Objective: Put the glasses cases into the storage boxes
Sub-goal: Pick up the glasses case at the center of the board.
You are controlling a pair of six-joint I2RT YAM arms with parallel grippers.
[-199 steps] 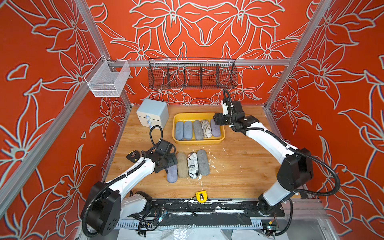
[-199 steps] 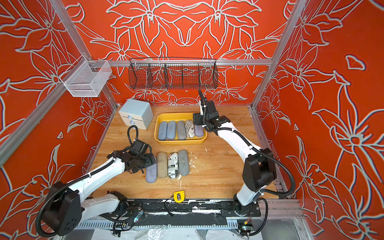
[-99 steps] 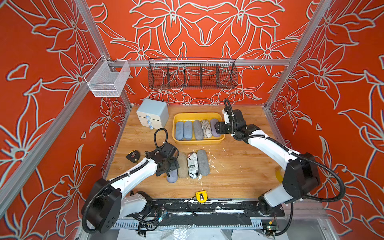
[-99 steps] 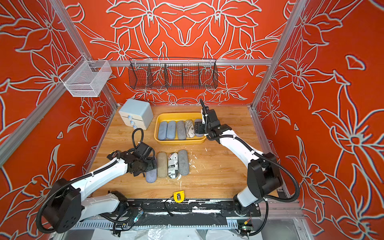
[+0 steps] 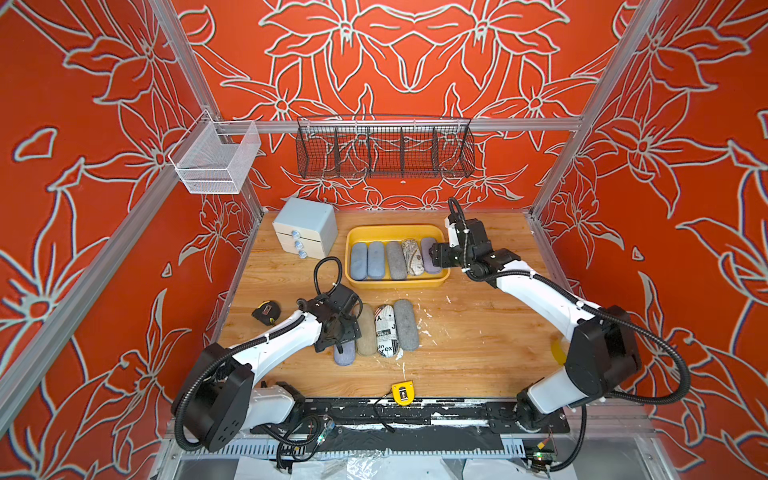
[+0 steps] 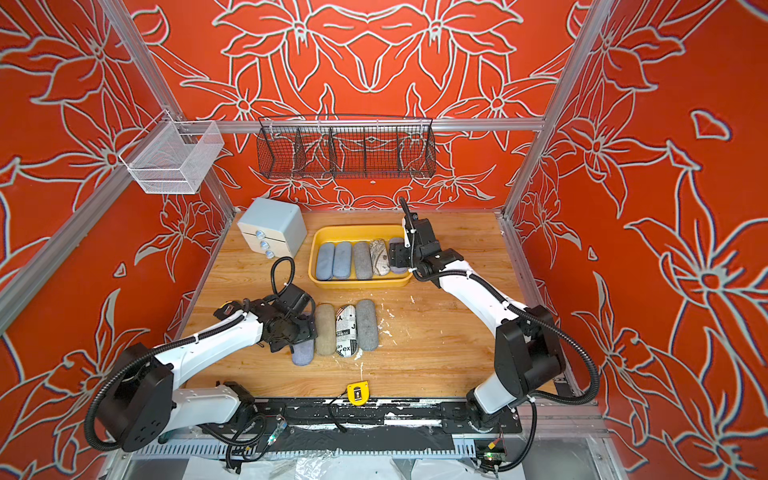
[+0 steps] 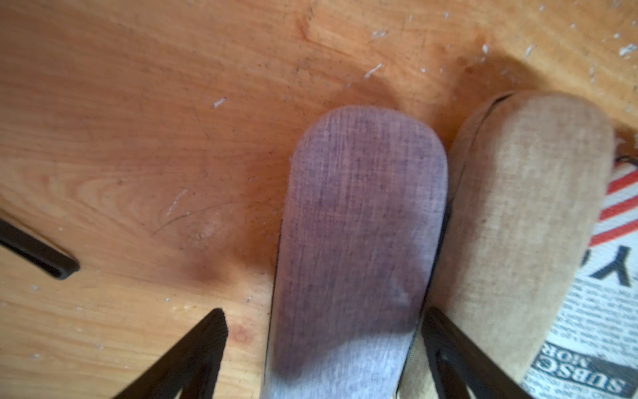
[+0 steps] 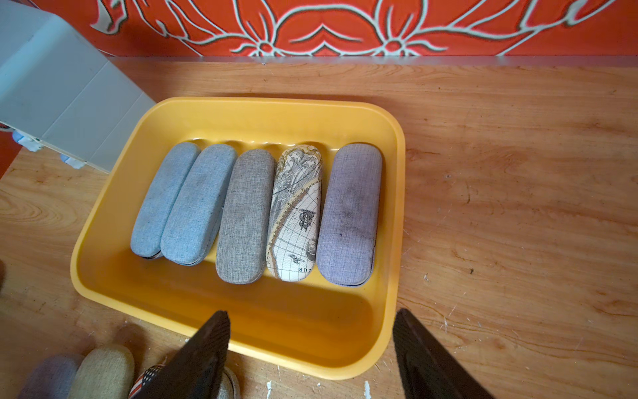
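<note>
Pickup is the step in hand: the left claw stands wide astride the lavender case, one finger over bare worktop, the other wedged beside the tan case. Next, I judge, it must close across the rounded woven-fabric shell without dragging the tan one, then lift. The right claw hangs wide and empty at the smooth yellow tray, where five cases lie side by side.

Left end effector points straight down, right end effector angles downward, both with jaws apart
</note>
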